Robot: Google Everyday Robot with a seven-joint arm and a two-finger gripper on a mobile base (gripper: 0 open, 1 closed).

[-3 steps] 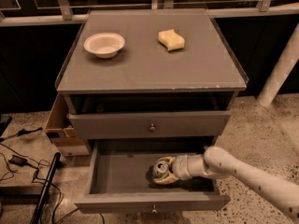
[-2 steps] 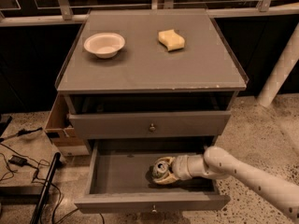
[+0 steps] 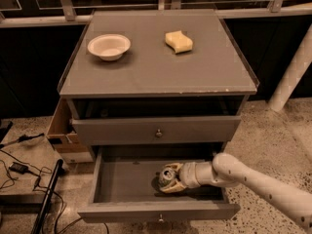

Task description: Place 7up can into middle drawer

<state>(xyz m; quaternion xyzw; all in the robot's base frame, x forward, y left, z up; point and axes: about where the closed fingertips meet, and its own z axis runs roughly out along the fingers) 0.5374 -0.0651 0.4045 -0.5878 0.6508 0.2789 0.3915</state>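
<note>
Grey wood is seen across the whole cabinet, whose middle drawer (image 3: 122,185) is pulled out toward the camera, with a small round knob (image 3: 160,219) centred on its front. The 7up can (image 3: 168,174) is found inside this drawer, right of the middle, low over the floor and tipped so that its silver top is turned up and to the left. The claw (image 3: 167,178) is opening around the can, one pale finger being seen above it and one below. The white arm (image 3: 253,183) is brought in from the lower right, over the drawer's right side.

Against the frames from a second ago, no shift can be made out: the can, the claw and the arm are held in the same place, and the drawer is drawn out just as far.

Above, the other drawer front (image 3: 156,129) is set slightly out from the cabinet. On the counter (image 3: 156,74) a white bowl (image 3: 108,46) is placed at the left rear and a yellow sponge-like block (image 3: 179,41) at the right rear, well apart. Black cables (image 3: 19,168) are strewn over the floor at the left.
</note>
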